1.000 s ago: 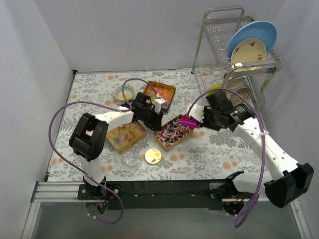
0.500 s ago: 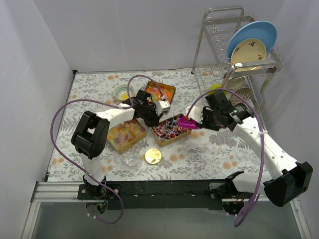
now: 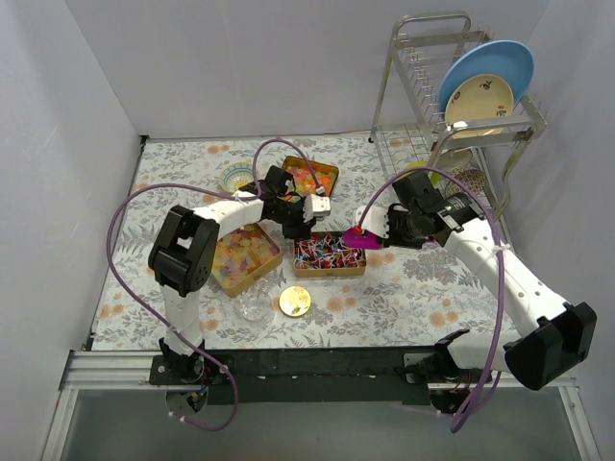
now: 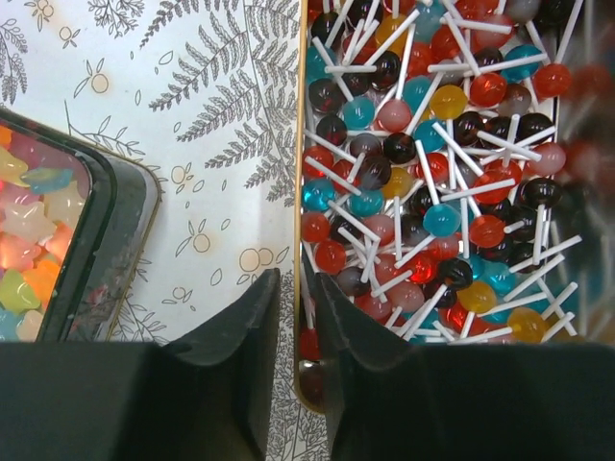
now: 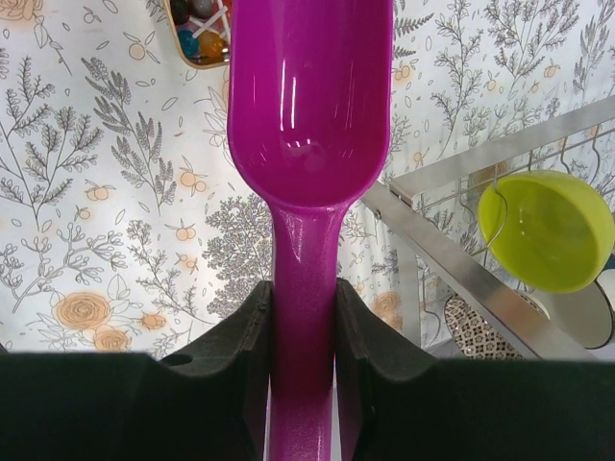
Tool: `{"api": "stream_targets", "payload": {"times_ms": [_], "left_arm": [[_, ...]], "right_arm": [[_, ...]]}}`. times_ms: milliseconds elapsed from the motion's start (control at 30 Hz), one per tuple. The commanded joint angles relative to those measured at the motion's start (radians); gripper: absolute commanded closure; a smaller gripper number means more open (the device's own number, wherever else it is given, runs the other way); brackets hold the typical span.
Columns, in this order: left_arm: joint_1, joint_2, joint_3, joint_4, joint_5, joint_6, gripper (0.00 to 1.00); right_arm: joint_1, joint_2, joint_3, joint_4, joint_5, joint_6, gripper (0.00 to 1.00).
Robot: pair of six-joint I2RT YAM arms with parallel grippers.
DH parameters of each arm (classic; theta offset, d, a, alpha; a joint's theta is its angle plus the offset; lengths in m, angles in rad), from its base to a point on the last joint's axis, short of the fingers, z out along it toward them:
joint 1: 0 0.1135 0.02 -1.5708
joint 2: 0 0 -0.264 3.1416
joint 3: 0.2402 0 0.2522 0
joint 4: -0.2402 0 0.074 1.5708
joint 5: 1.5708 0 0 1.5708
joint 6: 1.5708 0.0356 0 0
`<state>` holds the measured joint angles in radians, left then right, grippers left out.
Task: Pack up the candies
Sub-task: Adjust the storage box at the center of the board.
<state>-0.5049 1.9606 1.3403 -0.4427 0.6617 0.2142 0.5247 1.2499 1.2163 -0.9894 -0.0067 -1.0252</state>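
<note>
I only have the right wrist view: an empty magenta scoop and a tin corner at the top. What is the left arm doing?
Observer: The left gripper is slightly open around the side rim of the lollipop tin, one finger inside and one outside.
Operator: Where is my scoop relative to that tin?
Observer: In the top view the scoop is at the tin's right end, away from the left gripper.
Operator: Any other candy around?
Observer: Two more tins: pale gummies left of the lollipop tin and bright jellies behind it.
</note>
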Motion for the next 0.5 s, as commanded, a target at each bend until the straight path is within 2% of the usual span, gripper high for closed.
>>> {"api": "stream_targets", "payload": {"times_ms": [0, 67, 133, 167, 233, 267, 367, 467], "left_arm": [[0.012, -0.029, 0.049, -0.007, 0.029, -0.083, 0.73], [0.032, -0.099, 0.043, 0.001, 0.045, -0.186, 0.62], [0.045, -0.162, 0.030, 0.005, 0.052, -0.260, 0.58], [0.057, -0.225, 0.014, 0.015, 0.044, -0.347, 0.56], [0.078, -0.278, -0.041, 0.041, -0.007, -0.458, 0.55], [0.086, -0.305, -0.064, 0.047, -0.029, -0.560, 0.55], [0.117, -0.391, -0.147, 0.064, -0.154, -0.741, 0.64], [0.143, -0.451, -0.213, 0.052, -0.229, -0.786, 0.85]], "right_arm": [[0.001, 0.020, 0.090, -0.037, -0.006, -0.079, 0.99], [0.012, 0.045, 0.148, -0.067, 0.002, -0.102, 0.99], [0.023, 0.095, 0.192, -0.130, 0.034, -0.154, 0.99], [0.034, 0.111, 0.207, -0.143, 0.045, -0.168, 0.99], [0.046, 0.172, 0.264, -0.204, 0.079, -0.206, 0.99], [0.060, 0.195, 0.284, -0.221, 0.092, -0.216, 0.99], [0.089, 0.281, 0.360, -0.287, 0.172, -0.228, 0.99], [0.115, 0.356, 0.417, -0.319, 0.247, -0.234, 0.99]]}}
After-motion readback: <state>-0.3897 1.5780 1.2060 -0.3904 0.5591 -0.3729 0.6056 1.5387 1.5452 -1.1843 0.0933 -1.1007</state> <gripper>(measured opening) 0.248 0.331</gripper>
